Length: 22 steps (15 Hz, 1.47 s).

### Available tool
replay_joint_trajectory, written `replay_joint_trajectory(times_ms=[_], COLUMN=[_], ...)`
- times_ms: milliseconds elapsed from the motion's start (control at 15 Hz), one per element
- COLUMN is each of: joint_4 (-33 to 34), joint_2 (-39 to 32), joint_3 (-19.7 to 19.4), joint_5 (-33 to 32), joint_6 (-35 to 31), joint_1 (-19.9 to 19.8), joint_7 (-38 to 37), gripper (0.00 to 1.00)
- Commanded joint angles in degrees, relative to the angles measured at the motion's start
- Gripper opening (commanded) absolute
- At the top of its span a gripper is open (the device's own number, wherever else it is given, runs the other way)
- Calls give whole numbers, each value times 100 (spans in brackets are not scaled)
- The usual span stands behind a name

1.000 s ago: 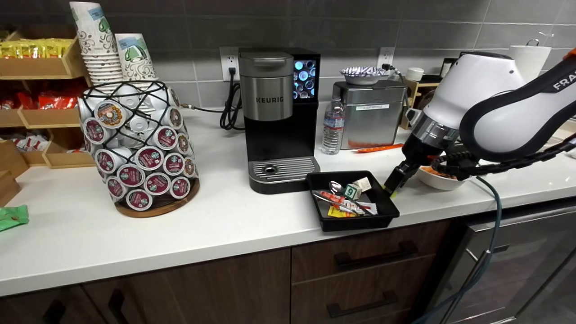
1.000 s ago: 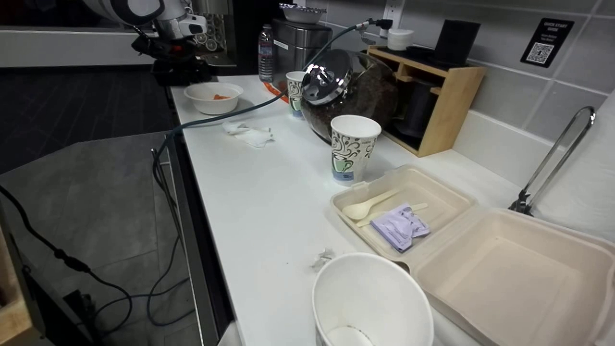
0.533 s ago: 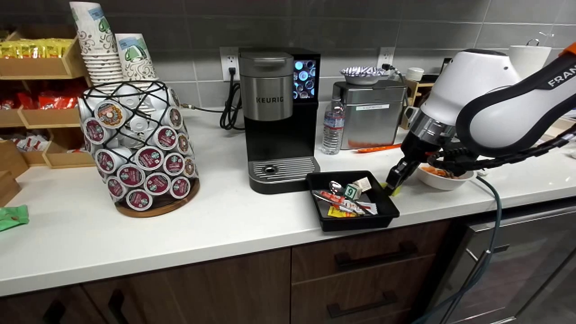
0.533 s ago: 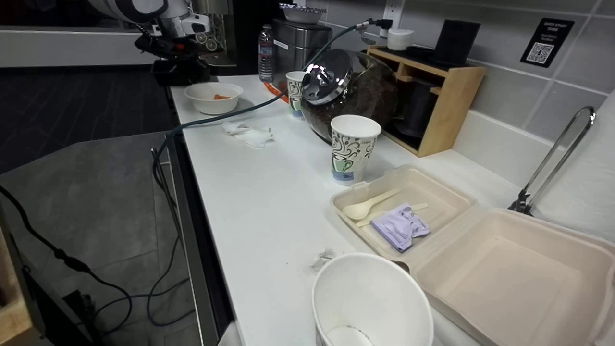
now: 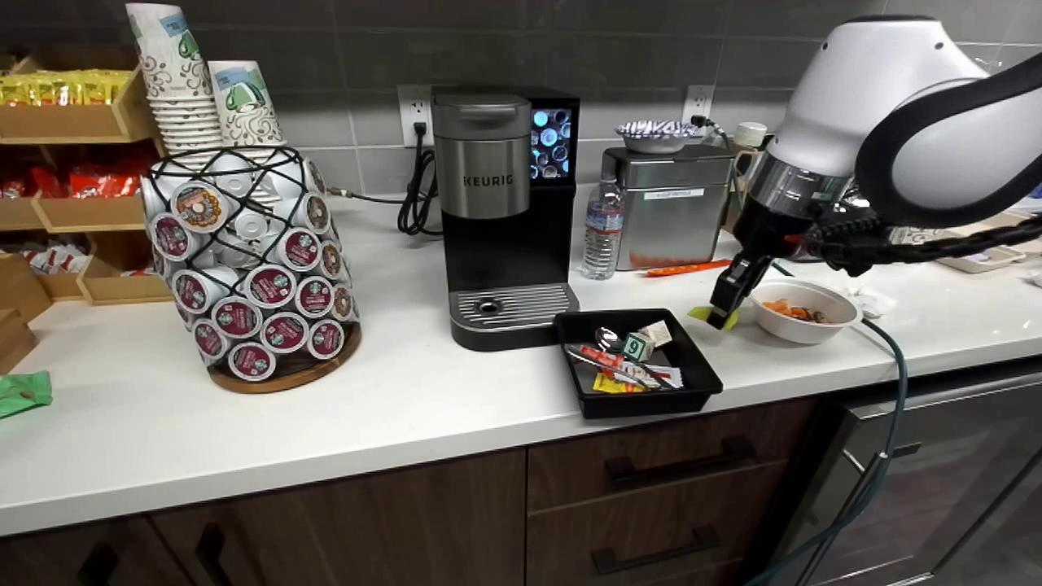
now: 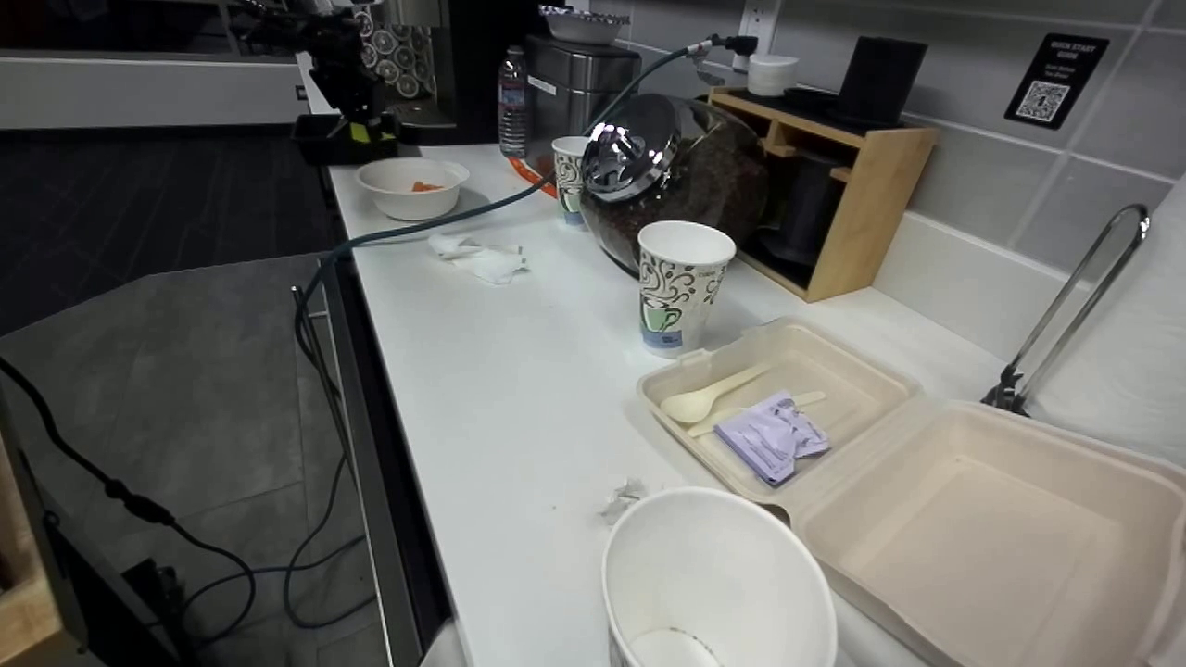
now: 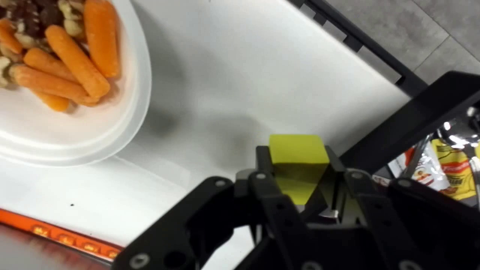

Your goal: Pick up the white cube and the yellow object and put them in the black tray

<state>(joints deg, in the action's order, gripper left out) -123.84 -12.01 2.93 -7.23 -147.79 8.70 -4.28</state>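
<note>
the yellow object [image 7: 299, 148] is in the pincer [image 7: 299, 161] — grasped between its two fingers [image 7: 264, 159], a bright end jutting past the tips in the wrist view. it hangs low over the desk [image 5: 456, 399], as far as i can judge, between the black tray [image 5: 651, 403] and the white bowl [image 5: 802, 330] of carrots [image 7: 77, 62]. the white cube [image 5: 656, 332] already lies in the tray, toward the back rim in an exterior view, just beside a green-and-white cube [image 5: 635, 347], so this transfer looks like the last one.

to do it well, rise straight up first: a sideways move from this height could catch the tray's wall on the bowl side. once the lowest edge is above that rim, carry it across, away from the bowl, and halt over the dark floor showing beside the cubes. then go down gently until the piece nearly meets the floor, and part the fingers slowly — a drop might send it tumbling against the spoon [image 7: 459, 137] and packets [image 7: 455, 165]. hold the squeeze steady until then.
</note>
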Motion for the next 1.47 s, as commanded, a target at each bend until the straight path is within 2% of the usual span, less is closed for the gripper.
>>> replay_joint_trajectory(times_ms=[0, 267, 533, 667, 733, 800, 933, 1067, 1200, 1267, 1400], joint_4=[190, 792, 1504, 1784, 1913, 2013, 2080, 1945, 1641, 1395, 914], joint_2=[263, -196, -933, -1176, -1283, -1365, -1373, -1143, -745, -474, 38], joint_3=[154, 503, 675, 855, 1017, 1093, 1243, 1259, 1056, 970, 934], joint_5=[-367, -166, -81, 248, 535, 656, 975, 1193, 1003, 935, 1055], joint_6=[738, 506, 514, 648, 812, 898, 1063, 1371, 1928, 2211, 2526], joint_1=[163, 176, 135, 37, -62, -110, -244, -362, -363, -400, -528], joint_7=[-123, 599, 1267, 1758, 2123, 2352, 2719, 2805, 2636, 2596, 2854], gripper=[9, 9, 9, 9, 21, 59, 64, 80, 95, 99, 100])
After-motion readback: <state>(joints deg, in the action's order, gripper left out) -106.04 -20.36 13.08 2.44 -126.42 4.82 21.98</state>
